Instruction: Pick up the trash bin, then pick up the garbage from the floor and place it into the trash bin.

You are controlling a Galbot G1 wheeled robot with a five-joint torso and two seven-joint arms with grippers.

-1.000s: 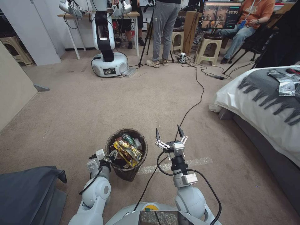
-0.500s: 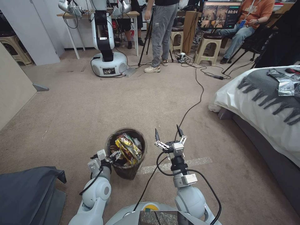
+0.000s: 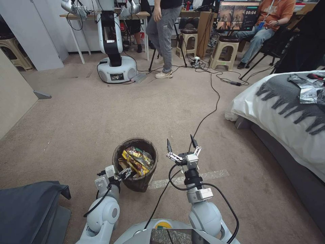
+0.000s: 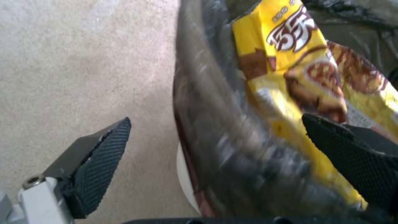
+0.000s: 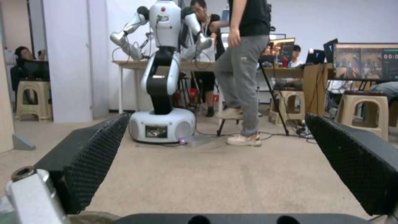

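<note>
My view has slid a little to the right over the last second, while the trash bin (image 3: 135, 165) went from tilted toward my left arm to nearly upright on the carpet (image 3: 101, 115), garbage (image 3: 136, 160) packed inside. I judge the collecting done and the bin being set down. My left gripper (image 3: 122, 174) straddles the bagged rim with its jaws spread, one pad (image 4: 97, 166) outside, the other beside a yellow packet (image 4: 298, 77). My right gripper (image 3: 181, 146) hangs splayed and empty just beside the bin.
</note>
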